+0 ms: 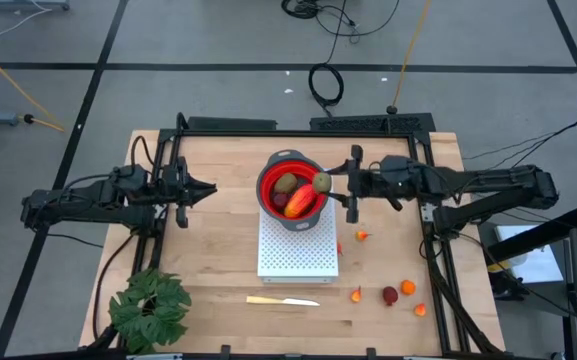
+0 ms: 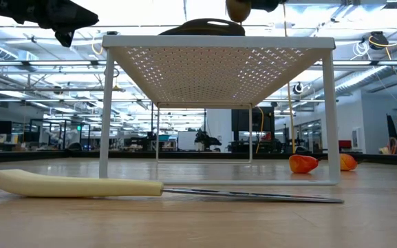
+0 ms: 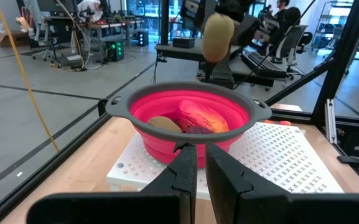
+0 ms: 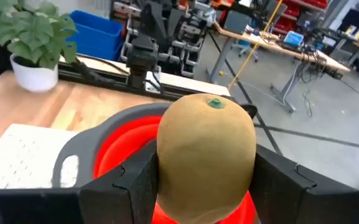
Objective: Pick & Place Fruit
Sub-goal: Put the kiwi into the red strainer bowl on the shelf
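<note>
Right gripper (image 1: 330, 182) at the end of the dark right arm, stretched level from the table's right side, clamped on an olive-brown oval toy fruit (image 4: 207, 155) held just above the rim of the red collapsible bowl with grey rim (image 1: 265, 172). Bowl set on the far part of a white perforated metal stand (image 1: 298, 258), already containing a second olive-brown oval (image 1: 286, 184), a red-orange oblong piece (image 1: 306, 199) and a dark red ball (image 1: 280, 200). Left gripper (image 1: 206, 189) extended level from the left, near the bowl but apart from it, fingers (image 3: 182, 169) nearly together, empty. Small orange bits (image 1: 408, 287) and another dark red ball (image 1: 390, 295) scattered on the wooden table (image 1: 208, 260) right of the stand. Pale yellow knife (image 1: 282, 300) in front of the stand.
</note>
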You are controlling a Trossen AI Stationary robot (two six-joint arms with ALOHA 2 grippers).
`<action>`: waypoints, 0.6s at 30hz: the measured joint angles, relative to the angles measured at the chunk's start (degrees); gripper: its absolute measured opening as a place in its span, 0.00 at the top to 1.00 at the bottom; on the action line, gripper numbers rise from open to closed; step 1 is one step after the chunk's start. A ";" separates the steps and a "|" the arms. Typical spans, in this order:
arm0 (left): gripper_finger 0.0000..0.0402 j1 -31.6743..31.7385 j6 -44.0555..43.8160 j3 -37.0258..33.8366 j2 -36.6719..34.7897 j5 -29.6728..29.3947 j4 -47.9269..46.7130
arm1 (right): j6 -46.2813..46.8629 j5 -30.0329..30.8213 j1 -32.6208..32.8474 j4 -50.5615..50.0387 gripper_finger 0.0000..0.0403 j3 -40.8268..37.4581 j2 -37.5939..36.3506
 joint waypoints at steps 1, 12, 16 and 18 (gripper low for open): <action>0.92 0.00 0.11 0.00 0.00 0.00 0.00 | -0.08 -0.32 -0.28 -1.95 0.51 1.77 0.64; 0.92 0.00 0.50 0.00 0.00 -0.02 -0.02 | -9.24 -1.48 -1.32 -18.72 0.51 17.52 11.36; 0.92 0.00 0.24 0.00 0.00 0.00 -0.02 | -13.73 -1.38 -1.32 -22.75 0.51 21.35 15.53; 0.92 0.00 0.17 0.00 -0.02 -0.02 -0.02 | -15.53 -1.33 -1.32 -25.70 0.51 22.90 17.53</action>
